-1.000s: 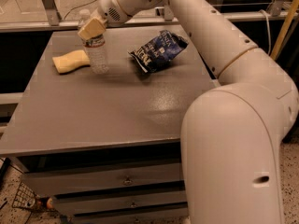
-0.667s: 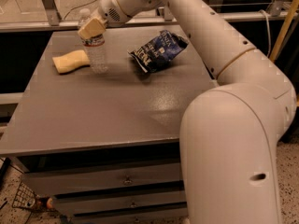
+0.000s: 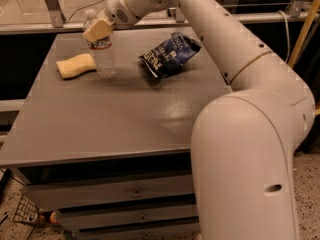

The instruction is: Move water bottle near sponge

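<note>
pincer (image 3: 97, 30) at water bottle (image 3: 104, 59) neck, grip unclear; bottle upright just beside sponge (image 3: 75, 65).

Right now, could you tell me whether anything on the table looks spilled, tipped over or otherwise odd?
Nothing stands out: the water bottle stands upright beside the sponge, gripper at its neck; the blue snack bag lies flat, crumpled.

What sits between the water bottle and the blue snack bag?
Nothing: bare table between water bottle and snack bag, in the camera view. The gripper is at the bottle's top.
</note>
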### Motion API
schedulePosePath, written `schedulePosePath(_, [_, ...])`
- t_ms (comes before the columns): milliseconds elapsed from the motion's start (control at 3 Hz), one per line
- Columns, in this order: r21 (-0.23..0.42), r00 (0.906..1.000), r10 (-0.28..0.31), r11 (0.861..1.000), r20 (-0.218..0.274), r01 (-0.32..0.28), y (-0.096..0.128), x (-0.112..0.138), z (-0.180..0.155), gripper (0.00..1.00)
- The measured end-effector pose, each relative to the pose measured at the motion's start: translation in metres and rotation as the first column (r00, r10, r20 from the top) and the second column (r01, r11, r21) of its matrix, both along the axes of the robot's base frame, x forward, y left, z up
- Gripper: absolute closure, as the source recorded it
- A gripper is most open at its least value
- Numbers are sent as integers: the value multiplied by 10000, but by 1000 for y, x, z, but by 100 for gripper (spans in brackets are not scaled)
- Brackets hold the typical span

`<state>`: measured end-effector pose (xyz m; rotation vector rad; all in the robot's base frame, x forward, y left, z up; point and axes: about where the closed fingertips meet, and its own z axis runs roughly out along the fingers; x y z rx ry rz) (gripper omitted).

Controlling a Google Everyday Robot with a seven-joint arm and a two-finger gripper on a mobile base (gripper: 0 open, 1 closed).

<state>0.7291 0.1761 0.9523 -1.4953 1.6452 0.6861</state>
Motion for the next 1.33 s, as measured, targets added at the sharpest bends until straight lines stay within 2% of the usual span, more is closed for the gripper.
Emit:
schedulePosePath(1000, [-1,10000,3,10000,-2,-3,0,0,1,8])
schedulePosePath(1333, [-7,10000,31,10000,-25,-31,2,0,0,0])
